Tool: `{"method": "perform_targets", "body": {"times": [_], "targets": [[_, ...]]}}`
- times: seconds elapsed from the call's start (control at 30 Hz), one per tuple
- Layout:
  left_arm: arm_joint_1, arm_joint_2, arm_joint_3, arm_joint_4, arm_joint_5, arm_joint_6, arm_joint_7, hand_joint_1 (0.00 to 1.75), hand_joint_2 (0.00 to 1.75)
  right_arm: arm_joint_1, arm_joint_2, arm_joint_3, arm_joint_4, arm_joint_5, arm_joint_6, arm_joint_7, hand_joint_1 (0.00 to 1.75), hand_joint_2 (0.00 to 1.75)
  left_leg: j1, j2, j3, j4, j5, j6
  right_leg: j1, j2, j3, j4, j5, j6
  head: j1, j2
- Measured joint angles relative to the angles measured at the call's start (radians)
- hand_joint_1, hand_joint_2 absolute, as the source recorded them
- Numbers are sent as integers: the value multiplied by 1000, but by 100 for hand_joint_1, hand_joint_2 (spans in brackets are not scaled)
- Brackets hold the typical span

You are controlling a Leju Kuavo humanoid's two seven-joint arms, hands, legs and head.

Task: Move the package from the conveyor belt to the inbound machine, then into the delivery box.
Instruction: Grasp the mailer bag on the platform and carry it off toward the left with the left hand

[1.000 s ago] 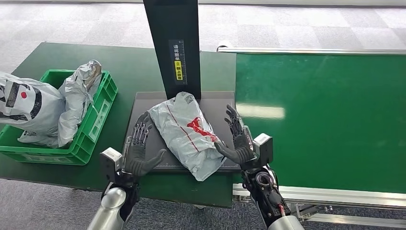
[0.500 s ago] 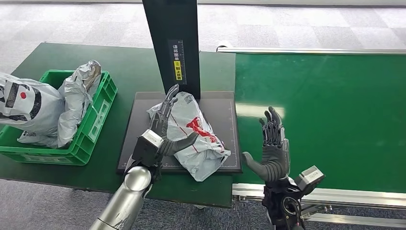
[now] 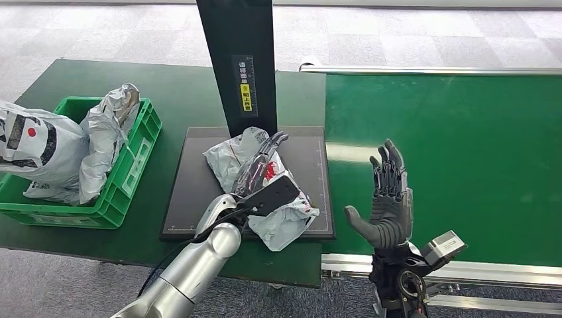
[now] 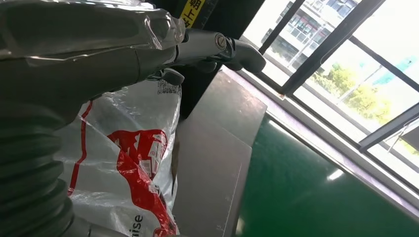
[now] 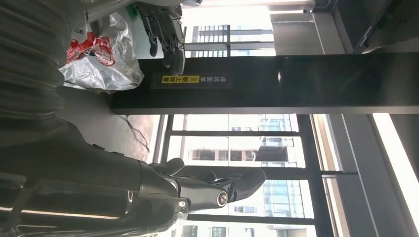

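A white plastic package [image 3: 281,218] with red print lies on the dark scale plate [image 3: 192,192] of the inbound machine, in front of its black post [image 3: 240,63]. My left hand [image 3: 260,165] reaches across the top of the package with its fingers stretched out, holding nothing; the left wrist view shows those fingers [image 4: 217,47] over the package [image 4: 128,163]. My right hand [image 3: 390,195] stands upright and open over the near edge of the green conveyor belt [image 3: 464,152], well to the right of the package. The right wrist view shows the package [image 5: 101,57] beside the post.
A green delivery box [image 3: 132,165] at the left holds several white and silver bags [image 3: 46,149]. It stands on a green table [image 3: 179,93]. The conveyor's metal frame [image 3: 464,275] runs along the near right edge.
My left hand swung from the package's left side to over its top. My right hand moved away rightward onto the belt side and rose upright.
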State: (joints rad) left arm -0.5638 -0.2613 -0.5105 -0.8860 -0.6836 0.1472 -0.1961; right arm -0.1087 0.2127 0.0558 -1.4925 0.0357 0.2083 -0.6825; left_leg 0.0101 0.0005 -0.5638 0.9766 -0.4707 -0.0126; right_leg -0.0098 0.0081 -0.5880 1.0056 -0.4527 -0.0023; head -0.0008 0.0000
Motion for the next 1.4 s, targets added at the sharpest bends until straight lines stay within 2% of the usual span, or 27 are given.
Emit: {"method": "perform_targets", "body": {"times": [0.07, 0.2, 0.37, 0.53, 0.77, 0.9, 1.2, 1.4], "targets": [[-6, -3, -1, 18, -14, -7, 15, 0, 175, 0, 2, -3, -2, 1, 2, 0, 0, 175, 0, 0, 0, 0, 0, 0, 0, 0, 0, 0, 0, 0, 0, 0], [-18, -5, -15, 70, -127, -54, 121, 0, 175, 0, 4, -9, -2, 12, 7, 2, 0, 175, 0, 0, 0, 0, 0, 0, 0, 0, 0, 0, 0, 0, 0, 0], [-20, -8, -16, 118, -160, -59, 134, 0, 175, 0, 4, -12, -2, 15, 12, 2, 0, 175, 0, 0, 0, 0, 0, 0, 0, 0, 0, 0, 0, 0, 0, 0], [-36, -7, -31, 216, -300, -168, 266, 0, 175, -6, 17, -17, 5, 35, 24, 12, 0, 175, 0, 0, 0, 0, 0, 0, 0, 0, 1, 0, 0, 0, 0, 0], [-59, -14, -30, 304, -378, -164, 248, 3, 175, -15, 29, -24, 24, 42, 25, 16, 0, 175, 0, -1, 6, -1, -1, 0, 0, -1, 9, 0, -1, 0, 0, 0], [-62, -18, -25, 316, -388, -173, 239, 174, 175, -16, 30, -27, 31, 42, 25, 17, 0, 175, 0, -1, 9, -1, -1, 0, 0, -1, 13, 0, -1, 0, 0, 0], [-50, -20, 24, 315, -420, -130, 219, 175, 175, -16, 30, -33, 34, 40, 25, 20, 0, 175, 0, -1, 12, -1, -1, 0, 0, -1, 14, 0, -1, 0, 0, 0], [-12, -18, 88, 269, -373, -50, 150, 175, 175, -16, 29, -39, 33, 29, 24, 26, 0, 175, 0, 0, 11, -1, 0, 0, 0, 0, 12, 0, -1, 0, 0, 0]]}}
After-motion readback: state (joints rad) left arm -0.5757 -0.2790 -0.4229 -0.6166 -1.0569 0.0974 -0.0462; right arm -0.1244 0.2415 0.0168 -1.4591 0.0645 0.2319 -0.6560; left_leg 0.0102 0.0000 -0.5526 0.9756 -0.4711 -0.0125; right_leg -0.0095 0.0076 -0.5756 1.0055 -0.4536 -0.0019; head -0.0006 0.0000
